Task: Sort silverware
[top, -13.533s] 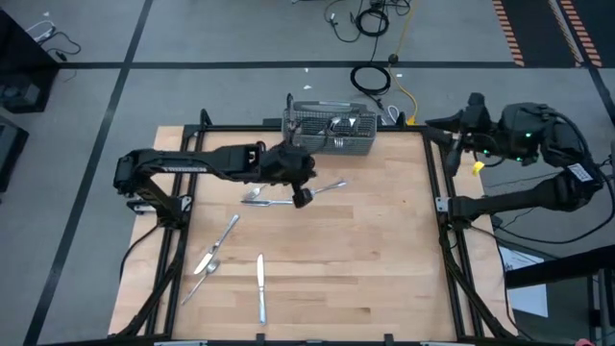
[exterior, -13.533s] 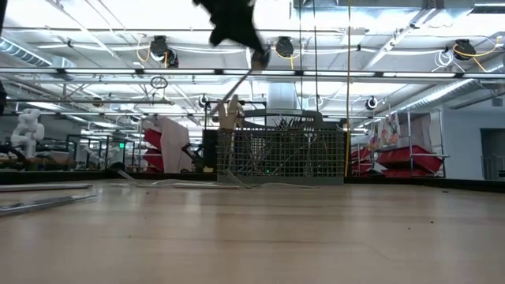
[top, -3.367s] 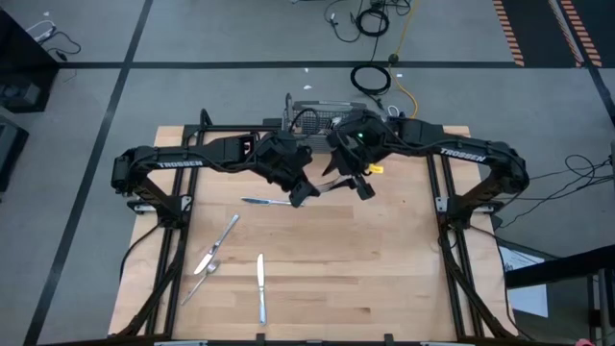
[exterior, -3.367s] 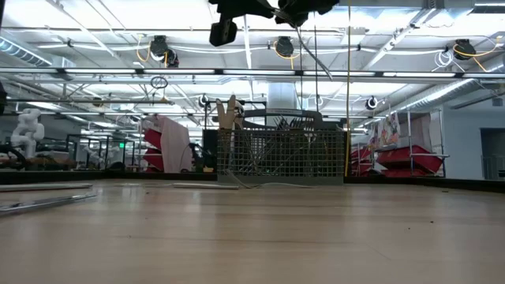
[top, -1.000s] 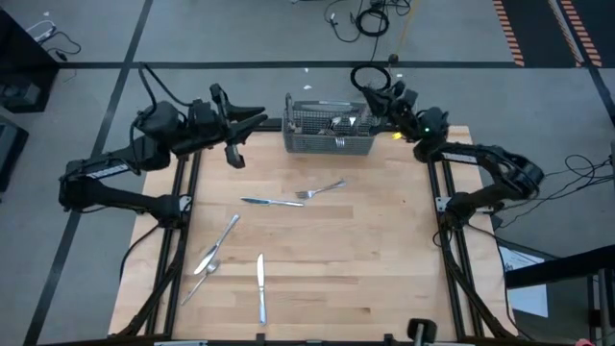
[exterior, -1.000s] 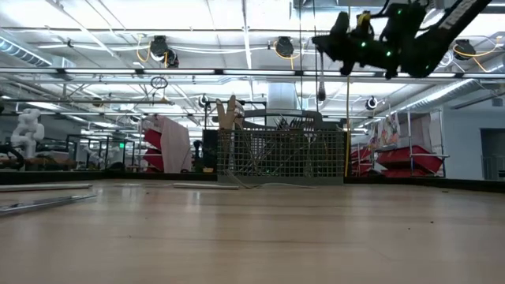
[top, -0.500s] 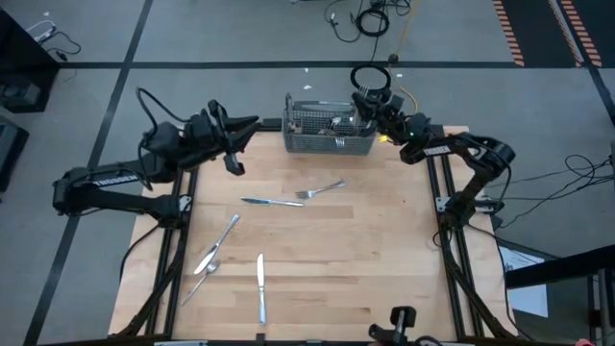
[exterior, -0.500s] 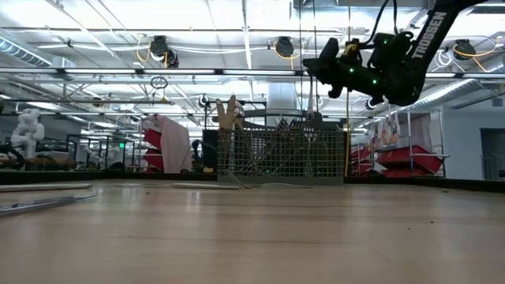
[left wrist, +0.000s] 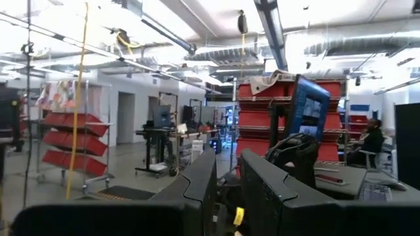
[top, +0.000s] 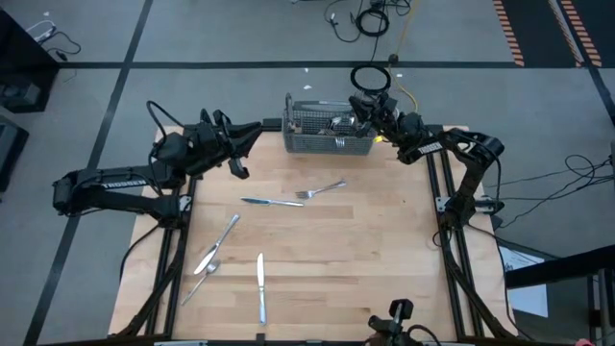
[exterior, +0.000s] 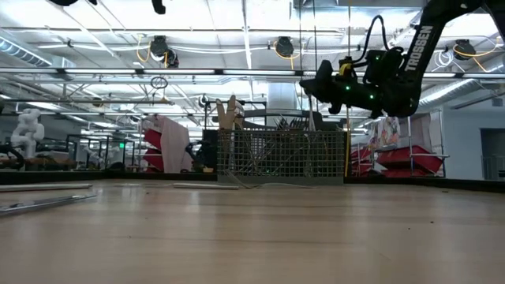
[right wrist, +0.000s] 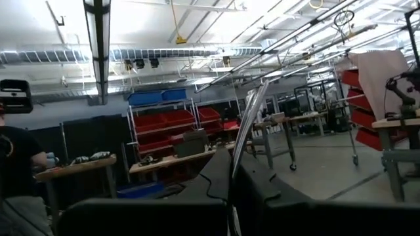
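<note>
- High view: right gripper has swung in over the wire basket's right end; left gripper has eased back toward the worktop edge. Five pieces of silverware remain loose.
- Right wrist view: jaws clamped on a slim utensil, so a drop looks near.
- Left wrist view: jaws slightly apart, empty.

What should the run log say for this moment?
right pincer: shut on utensil, above basket | left pincer: open, empty, back-left corner | table: silverware still loose

Wire-mesh basket on wooden table
</note>
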Controlling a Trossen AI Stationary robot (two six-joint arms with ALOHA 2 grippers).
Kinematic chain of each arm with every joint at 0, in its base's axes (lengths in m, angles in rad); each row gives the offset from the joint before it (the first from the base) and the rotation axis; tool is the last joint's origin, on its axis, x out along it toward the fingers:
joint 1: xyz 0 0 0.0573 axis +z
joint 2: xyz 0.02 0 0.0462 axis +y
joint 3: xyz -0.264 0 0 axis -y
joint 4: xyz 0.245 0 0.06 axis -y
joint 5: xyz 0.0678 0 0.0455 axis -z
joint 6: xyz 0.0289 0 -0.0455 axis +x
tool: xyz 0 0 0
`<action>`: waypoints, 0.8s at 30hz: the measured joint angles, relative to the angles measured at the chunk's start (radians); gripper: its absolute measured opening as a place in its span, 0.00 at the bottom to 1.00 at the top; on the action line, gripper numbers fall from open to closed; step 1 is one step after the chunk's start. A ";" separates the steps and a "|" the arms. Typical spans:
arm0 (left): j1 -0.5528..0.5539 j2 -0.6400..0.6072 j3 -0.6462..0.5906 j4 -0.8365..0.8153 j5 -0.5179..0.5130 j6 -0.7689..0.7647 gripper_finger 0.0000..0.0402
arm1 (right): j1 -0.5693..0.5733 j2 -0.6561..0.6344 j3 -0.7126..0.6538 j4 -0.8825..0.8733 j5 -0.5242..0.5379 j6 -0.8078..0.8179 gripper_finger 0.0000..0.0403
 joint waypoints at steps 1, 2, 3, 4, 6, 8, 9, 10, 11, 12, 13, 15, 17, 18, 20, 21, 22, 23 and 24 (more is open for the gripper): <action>0.000 0.000 -0.003 0.000 -0.004 0.000 0.19 | -0.001 0.000 0.000 0.002 0.000 -0.008 0.00; 0.001 0.000 -0.004 -0.001 -0.006 0.000 0.19 | -0.002 -0.001 0.000 0.002 0.000 -0.018 0.00; 0.001 0.000 -0.004 -0.001 -0.007 0.000 0.19 | -0.004 -0.001 0.000 0.001 0.000 -0.029 0.00; 0.001 0.000 -0.004 -0.001 -0.010 0.000 0.19 | -0.006 0.000 0.000 -0.003 -0.001 -0.036 0.00; 0.000 0.000 -0.004 -0.003 -0.010 0.000 0.19 | -0.008 0.000 0.000 -0.020 -0.001 -0.041 0.00; 0.000 0.000 -0.004 -0.004 -0.010 0.000 0.19 | -0.008 0.000 0.000 -0.039 -0.001 -0.043 0.00; 0.001 0.000 -0.004 -0.004 -0.010 0.000 0.19 | -0.008 0.000 0.000 -0.047 -0.001 -0.044 0.00; 0.000 0.000 -0.004 -0.004 -0.011 0.000 0.19 | -0.007 0.000 0.000 -0.051 -0.002 -0.047 0.00; 0.000 0.000 -0.004 -0.004 -0.011 0.000 0.19 | -0.007 0.000 0.000 -0.054 -0.003 -0.048 0.01; 0.000 0.000 -0.004 -0.004 -0.011 0.000 0.19 | -0.008 0.000 0.000 -0.057 -0.002 -0.047 0.01; 0.000 0.000 -0.004 -0.004 -0.011 0.000 0.19 | -0.008 0.000 0.000 -0.059 -0.002 -0.047 0.02; 0.000 0.000 -0.004 -0.004 -0.011 0.000 0.19 | -0.008 0.000 0.000 -0.062 0.000 -0.047 0.05; 0.000 0.000 -0.004 -0.004 -0.011 0.000 0.19 | -0.011 0.000 0.000 -0.070 0.000 -0.035 0.08; 0.000 0.000 -0.004 -0.004 -0.011 0.001 0.19 | -0.011 0.000 0.000 -0.081 0.001 -0.028 0.10; 0.000 0.000 -0.004 -0.004 -0.015 0.001 0.19 | -0.012 0.000 0.000 -0.113 0.001 -0.025 0.15; 0.000 0.000 -0.004 -0.004 -0.017 0.001 0.19 | -0.012 0.000 0.000 -0.126 0.001 -0.025 0.18; 0.000 0.000 -0.004 -0.004 -0.017 0.001 0.19 | -0.012 0.000 0.000 -0.135 0.001 -0.024 0.20; 0.000 0.000 -0.004 -0.005 -0.018 0.001 0.19 | -0.012 0.000 0.000 -0.142 0.001 -0.024 0.23; 0.000 0.000 -0.004 -0.005 -0.020 0.001 0.19 | -0.012 0.000 0.000 -0.143 -0.003 -0.024 0.26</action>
